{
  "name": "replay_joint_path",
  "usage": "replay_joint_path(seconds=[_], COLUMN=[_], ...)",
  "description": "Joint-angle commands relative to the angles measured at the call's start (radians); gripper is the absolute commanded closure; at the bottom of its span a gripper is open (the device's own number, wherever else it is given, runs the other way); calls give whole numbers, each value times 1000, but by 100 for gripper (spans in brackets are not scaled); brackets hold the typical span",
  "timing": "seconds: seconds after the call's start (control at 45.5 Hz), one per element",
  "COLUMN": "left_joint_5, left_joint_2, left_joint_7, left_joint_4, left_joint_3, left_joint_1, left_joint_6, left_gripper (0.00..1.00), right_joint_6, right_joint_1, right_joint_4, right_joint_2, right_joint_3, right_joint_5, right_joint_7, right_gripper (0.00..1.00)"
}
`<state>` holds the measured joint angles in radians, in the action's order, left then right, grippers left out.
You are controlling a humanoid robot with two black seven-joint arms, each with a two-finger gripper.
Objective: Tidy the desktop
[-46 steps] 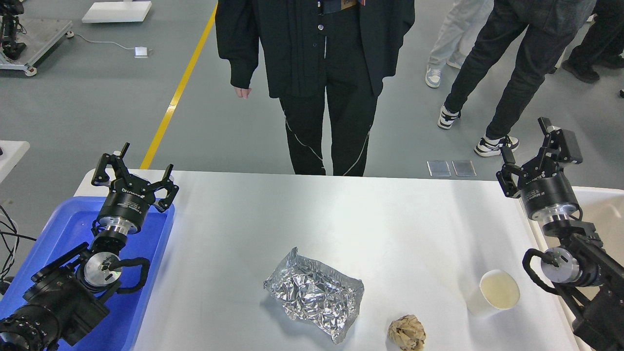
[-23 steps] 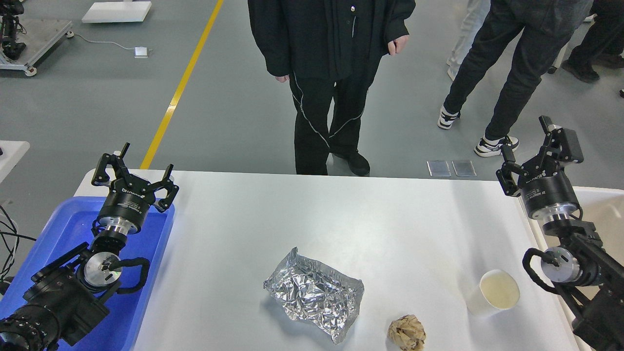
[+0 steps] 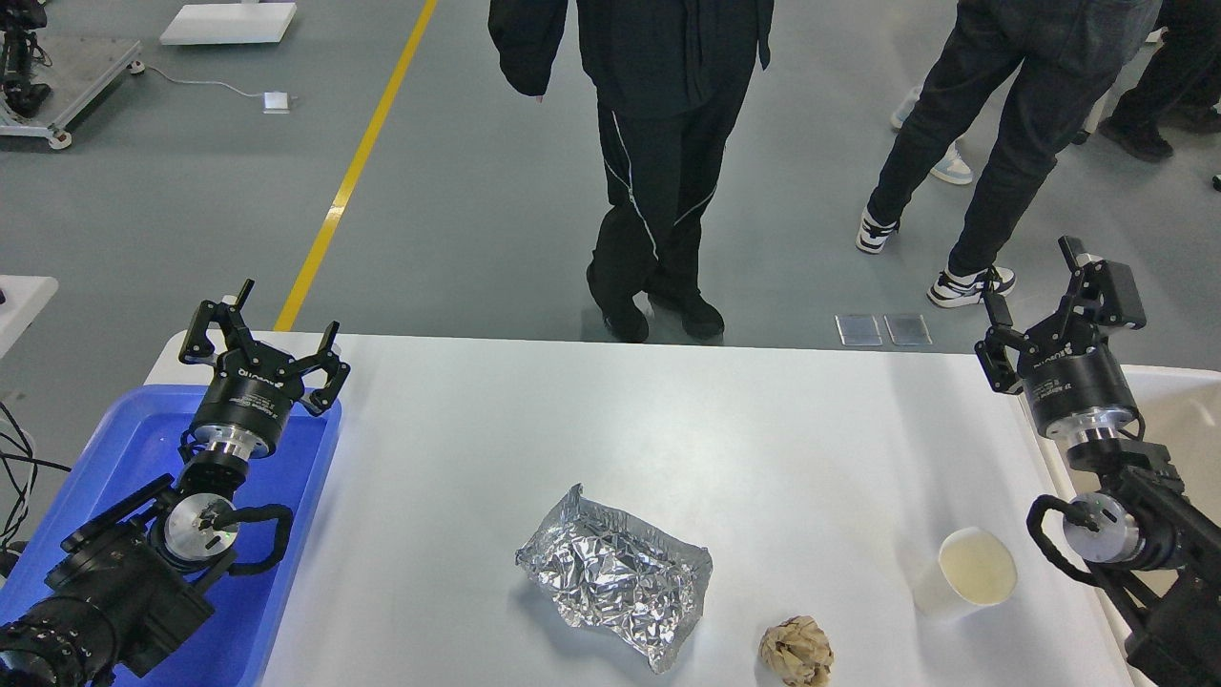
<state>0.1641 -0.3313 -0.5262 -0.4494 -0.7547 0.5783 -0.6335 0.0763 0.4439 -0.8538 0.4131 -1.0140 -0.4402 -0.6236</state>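
The large white rectangular counter fills the middle of our view, carrying a crumpled silver foil sheet, a brown paper ball and a white paper cup. Our left end effector hangs released over the blue plastic tray; our right end effector is released near the counter's right edge.

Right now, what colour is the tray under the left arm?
Blue. The tray shows best in the head view, at the desktop's left end, beneath the left gripper.
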Motion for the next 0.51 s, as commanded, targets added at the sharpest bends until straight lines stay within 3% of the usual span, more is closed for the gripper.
replay_joint_path(seconds=[0.0,0.484], left_joint_5=[0,0], left_joint_2=[0,0], left_joint_7=[0,0], left_joint_4=[0,0], left_joint_3=[0,0], left_joint_1=[0,0], left_joint_6=[0,0], left_gripper=[0,0], right_joint_6=[0,-12], right_joint_1=[1,10], right_joint_4=[-1,9], right_joint_2=[-4,52], right_joint_3=[5,12], right_joint_5=[0,-18], right_joint_7=[1,2], right_gripper=[0,0])
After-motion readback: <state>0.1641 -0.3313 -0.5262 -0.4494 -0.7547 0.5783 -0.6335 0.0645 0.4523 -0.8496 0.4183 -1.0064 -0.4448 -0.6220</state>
